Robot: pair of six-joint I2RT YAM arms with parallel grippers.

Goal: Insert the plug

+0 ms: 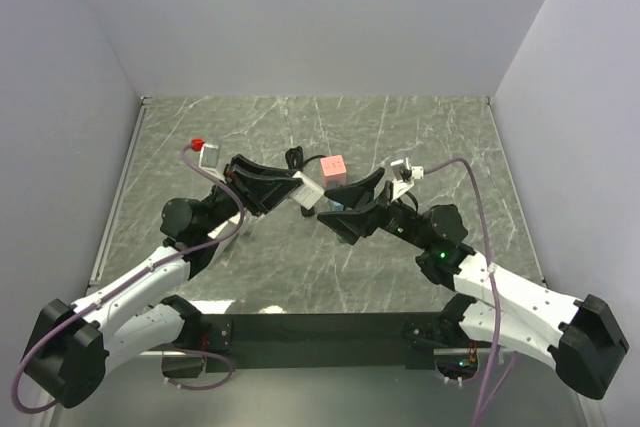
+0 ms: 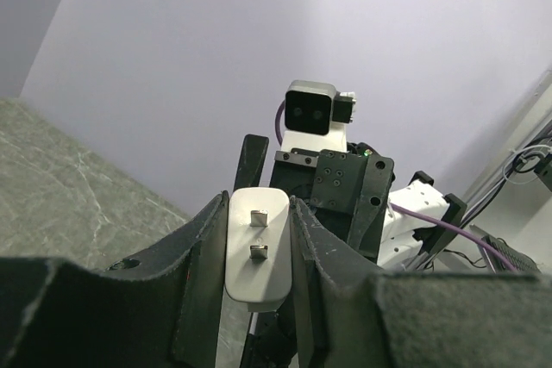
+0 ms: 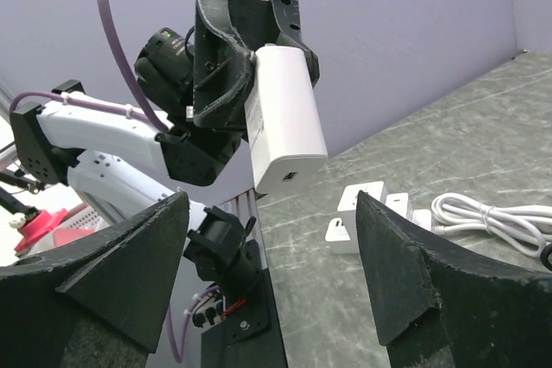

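L gripper (image 1: 290, 190) is clenched on the plug (image 1: 308, 190), a white rectangular block, near table (image 1: 400, 127) centre. The R gripper (image 1: 340, 205) sits just to its right, tips nearly meeting the L tips.

L wrist view: plug (image 2: 259, 252) is squeezed between both fingers (image 2: 200, 273), its long sides flat against the pads. Its far end sticks out a bit past the tips and its near end sits deeper in the jaws. The two metal prongs (image 2: 257, 218) stand one above the other on the face turned to this cam. The jaws don't cover them.

R wrist view: R gripper (image 3: 272, 213) is released, fingers (image 3: 129, 256) spread wide. The plug (image 3: 285, 118) hangs in the L gripper (image 3: 226, 58) up and ahead of the R jaws, above the gap rather than between the fingers. It is held off the table, long axis roughly upright and slightly tilted, w/ a small port on its lower end. The prongs are not visible from here.

A white socket block (image 3: 362, 213) lies on the table below and right of the plug, apart from it. A coiled white cord (image 3: 492, 213) lies just beside the block.

Top view: a pink cube (image 1: 335, 168) is on the table just behind the two grippers, and a black cable (image 1: 293, 157) lies left of it. The cube touches neither gripper.
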